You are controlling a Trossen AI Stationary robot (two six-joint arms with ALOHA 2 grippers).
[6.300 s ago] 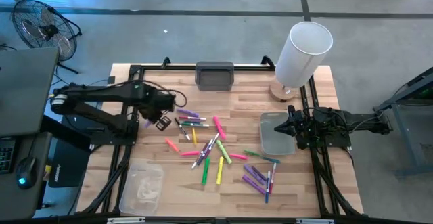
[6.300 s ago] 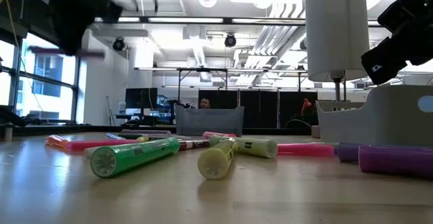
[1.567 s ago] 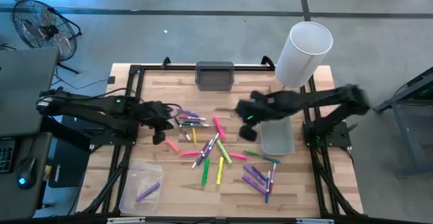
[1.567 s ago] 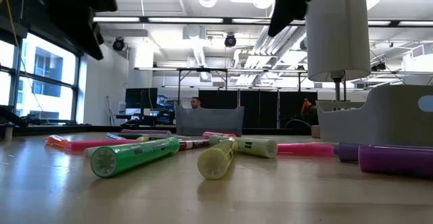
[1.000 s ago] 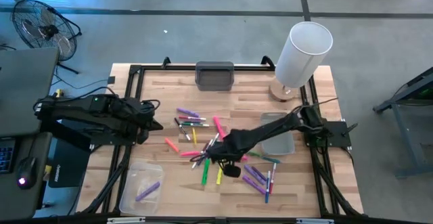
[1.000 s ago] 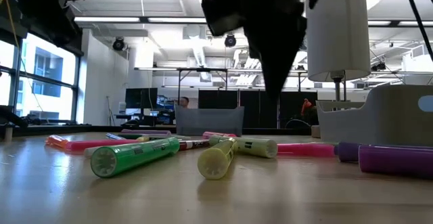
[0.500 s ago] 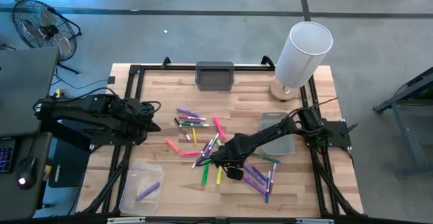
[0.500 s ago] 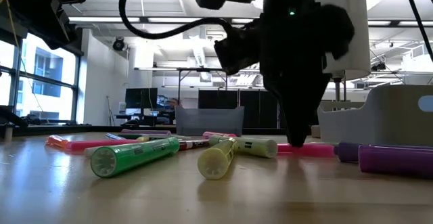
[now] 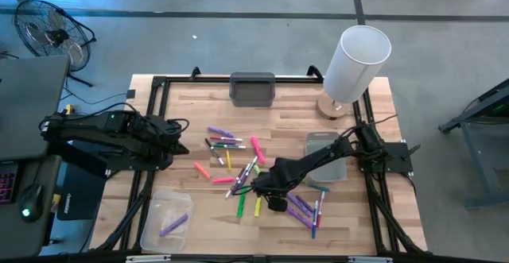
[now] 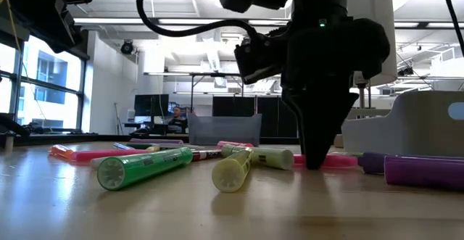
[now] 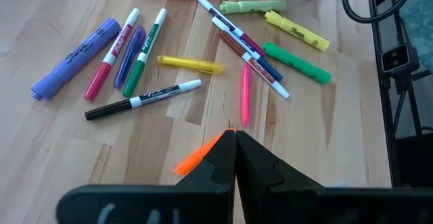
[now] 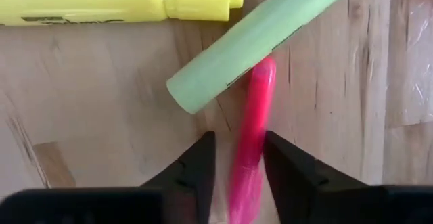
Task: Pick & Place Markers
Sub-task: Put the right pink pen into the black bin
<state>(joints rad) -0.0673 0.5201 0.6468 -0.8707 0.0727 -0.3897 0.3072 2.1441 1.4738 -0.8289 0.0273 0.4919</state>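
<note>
Many markers (image 9: 238, 164) lie scattered on the middle of the wooden table. My right gripper (image 9: 261, 185) is down among them, open, its fingers on either side of a thin pink marker (image 12: 254, 129) that lies flat. That marker's far end is tucked under a pale green marker (image 12: 260, 38). In the low view the gripper (image 10: 313, 156) reaches the table top beside the pink marker (image 10: 341, 160). My left gripper (image 11: 234, 158) hangs shut and empty over the table's left part (image 9: 180, 142). My right gripper comes from above, pointing down, with its fingers across the pink marker. One finger (image 12: 284, 160) lies against the marker's side (image 12: 265, 119). A sliver of wood still shows between the marker and the other finger (image 12: 199, 163). The marker rests flat on the table.
A clear tray (image 9: 155, 231) with a purple marker (image 9: 176, 222) sits at the near left. A grey tray (image 9: 328, 166) lies at the right, a dark bin (image 9: 252, 88) at the far edge and a white cylinder (image 9: 355, 60) at the far right. A yellow marker (image 12: 101, 1) lies close to the right gripper.
My right gripper has come down from above the markers to the table top, over the pink marker. A purple marker now lies in the clear tray; the other markers lie where they were.
</note>
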